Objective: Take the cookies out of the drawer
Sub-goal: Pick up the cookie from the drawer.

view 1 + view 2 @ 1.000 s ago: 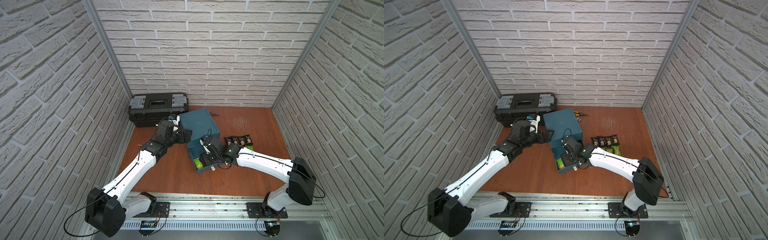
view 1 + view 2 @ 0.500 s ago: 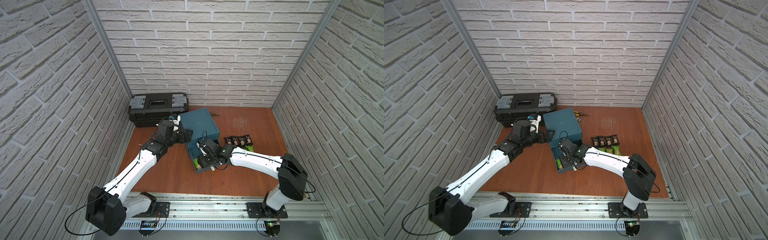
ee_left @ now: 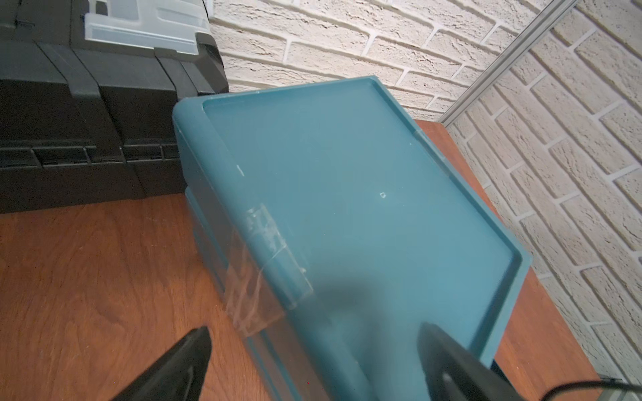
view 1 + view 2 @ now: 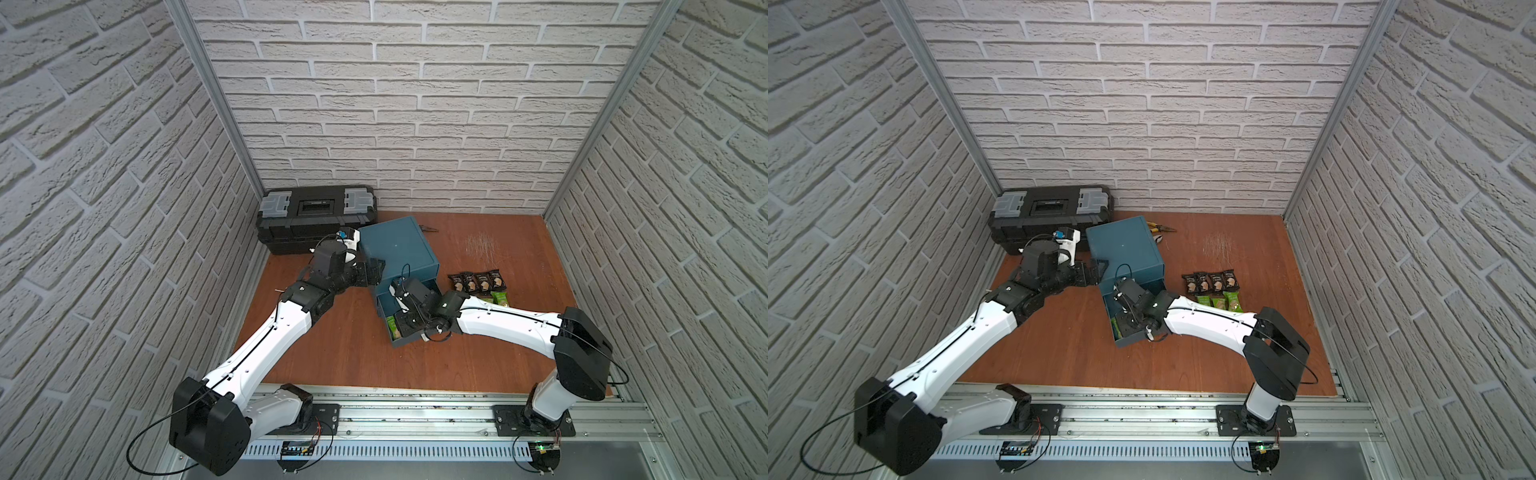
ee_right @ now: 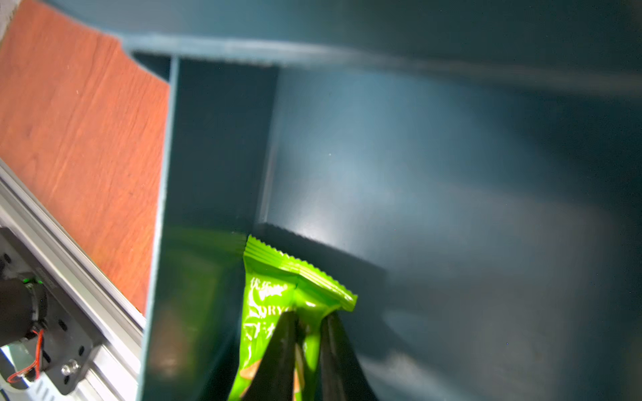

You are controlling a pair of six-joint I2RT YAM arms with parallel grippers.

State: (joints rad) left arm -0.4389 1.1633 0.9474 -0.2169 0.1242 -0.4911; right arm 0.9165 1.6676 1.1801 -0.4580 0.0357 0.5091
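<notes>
The blue cabinet (image 4: 397, 249) has its lower drawer (image 4: 409, 341) pulled out toward the front rail. My right gripper (image 5: 309, 314) reaches down into the drawer (image 5: 215, 139) and is shut on a bright green cookie packet (image 5: 274, 277) by its crimped end. In both top views the right gripper (image 4: 404, 326) (image 4: 1126, 324) hides most of the drawer's inside; a bit of green (image 4: 390, 323) shows beside it. More cookies lie on the table to the cabinet's right: a row of black packets (image 4: 478, 281) and green ones (image 4: 500, 297). My left gripper (image 3: 314, 331) (image 4: 376, 270) is open, its fingers straddling the cabinet's left top edge.
A black toolbox (image 4: 318, 216) stands against the back wall, left of the cabinet. Pliers (image 4: 1160, 227) lie behind the cabinet. Brick walls close in on three sides, and the aluminium rail (image 4: 415, 415) runs along the front.
My right gripper has moved deeper and leftward in the drawer and closed on the green packet. The left arm has stayed where it was.
</notes>
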